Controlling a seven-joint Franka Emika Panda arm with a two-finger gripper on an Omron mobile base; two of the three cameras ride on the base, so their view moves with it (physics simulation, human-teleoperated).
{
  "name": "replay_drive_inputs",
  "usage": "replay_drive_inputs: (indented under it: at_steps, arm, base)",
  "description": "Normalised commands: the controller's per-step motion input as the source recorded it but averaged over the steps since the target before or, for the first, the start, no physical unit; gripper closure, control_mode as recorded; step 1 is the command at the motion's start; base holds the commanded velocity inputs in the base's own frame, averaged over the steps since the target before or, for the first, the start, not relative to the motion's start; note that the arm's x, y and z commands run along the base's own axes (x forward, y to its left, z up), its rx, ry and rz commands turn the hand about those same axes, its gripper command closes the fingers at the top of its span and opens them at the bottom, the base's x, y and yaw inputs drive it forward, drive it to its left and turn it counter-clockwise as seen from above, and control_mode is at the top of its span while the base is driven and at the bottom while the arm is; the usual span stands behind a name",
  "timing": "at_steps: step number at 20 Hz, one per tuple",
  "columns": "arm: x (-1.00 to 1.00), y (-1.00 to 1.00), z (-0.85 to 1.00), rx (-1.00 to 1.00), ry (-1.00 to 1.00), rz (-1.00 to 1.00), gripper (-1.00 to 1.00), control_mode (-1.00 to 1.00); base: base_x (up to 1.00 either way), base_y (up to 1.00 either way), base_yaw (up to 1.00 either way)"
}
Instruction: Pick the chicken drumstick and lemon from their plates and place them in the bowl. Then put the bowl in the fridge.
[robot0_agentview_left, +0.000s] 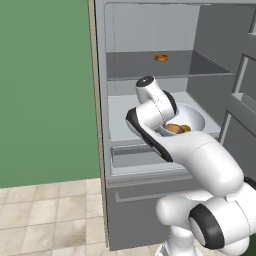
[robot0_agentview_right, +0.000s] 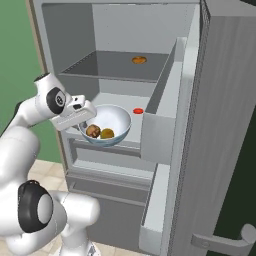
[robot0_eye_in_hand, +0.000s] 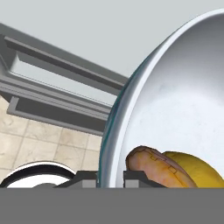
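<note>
2 foods lie together in the bowl (robot0_agentview_right: 111, 122): the chicken drumstick (robot0_agentview_right: 92, 131) and the lemon (robot0_agentview_right: 107, 133), touching each other at the bottom of the white hollow. In the hand view the drumstick (robot0_eye_in_hand: 155, 166) sits nearest the rim and the lemon (robot0_eye_in_hand: 197, 168) just behind it. The gripper (robot0_eye_in_hand: 111, 178) is clamped narrowly on the bowl's near rim (robot0_eye_in_hand: 109, 131), 1 finger outside the wall and 1 inside. From the right base view the hand (robot0_agentview_right: 75, 116) meets the bowl at its left edge, and the bowl is held in the air at the front of the middle shelf of the open fridge (robot0_agentview_right: 115, 30). Just beyond the bowl on that shelf lies a small red item (robot0_agentview_right: 138, 110). Farther back, on the upper shelf, rests a small orange item (robot0_agentview_right: 139, 60). The fridge door (robot0_agentview_right: 220, 130) stands open at the right.
</note>
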Motion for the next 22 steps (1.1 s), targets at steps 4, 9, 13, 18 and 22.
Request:
replay_drive_inputs:
  at_steps: [4, 9, 13, 18, 22]
  arm:
    - [0.00, 0.00, 0.00, 0.00, 0.00, 0.00, 1.00, 1.00]
    - [0.00, -0.03, 0.00, 0.00, -0.03, 0.08, 1.00, -1.00]
    - [0.00, -0.13, 0.00, 0.03, -0.11, 0.25, 1.00, -1.00]
    - [-0.01, -0.17, 0.00, 0.04, -0.08, 0.37, 1.00, -1.00]
    - [-0.11, -0.08, -0.07, 0.00, -0.05, 0.39, 1.00, -1.00]
  base:
    - [0.00, 0.00, 0.00]
    - [0.00, 0.00, 0.00]
    - [0.00, 0.00, 0.00]
    - [0.00, 0.00, 0.00]
    - [0.00, 0.00, 0.00]
